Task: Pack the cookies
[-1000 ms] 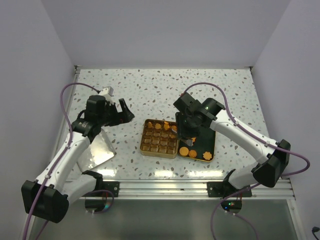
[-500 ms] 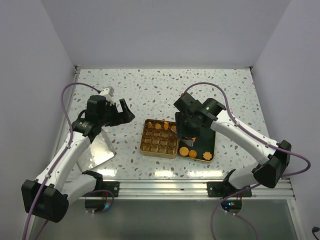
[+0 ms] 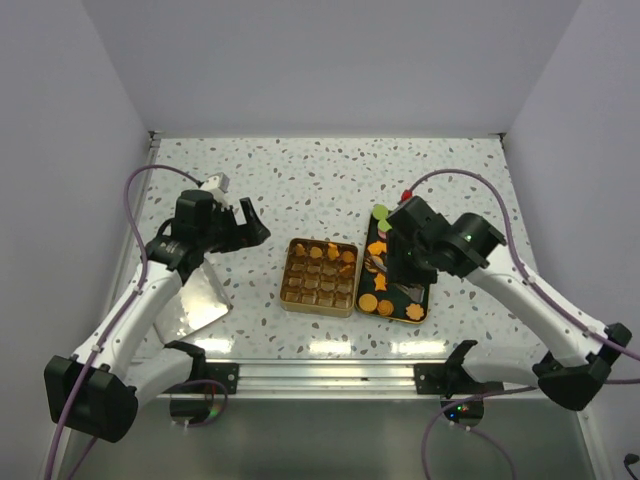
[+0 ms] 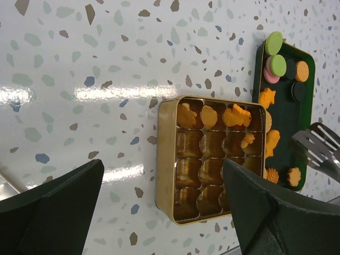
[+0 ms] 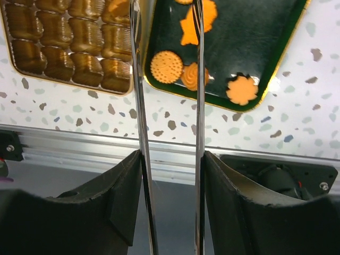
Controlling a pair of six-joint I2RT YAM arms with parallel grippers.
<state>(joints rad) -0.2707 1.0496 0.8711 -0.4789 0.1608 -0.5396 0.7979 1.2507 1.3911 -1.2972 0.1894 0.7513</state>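
A gold tin [image 3: 285, 288] with moulded pockets sits mid-table, with cookies [image 4: 236, 116] in its far row. More cookies [image 5: 166, 66] lie loose in the dark green tray [image 5: 249, 42] to its right, among them a flower shape [image 5: 241, 88]. My right gripper [image 5: 172, 156] is shut on metal tongs [image 5: 197, 79], whose two blades reach out over the tray's near left part; nothing shows between the blades. My left gripper [image 4: 162, 170] hangs open over bare table left of the tin, holding nothing. From above, the right gripper [image 3: 395, 265] sits over the tray [image 3: 418, 292] and the left gripper [image 3: 245, 225] lies left of the tin.
Green and pink macarons [image 4: 274, 64] and dark discs sit at the tray's far end. A shiny metal lid [image 3: 200, 295] lies at the left under my left arm. An aluminium rail [image 3: 330, 375] borders the near table edge.
My right arm has swung right, carrying the tongs from the tin's right edge to over the green tray. The left arm has stayed put.
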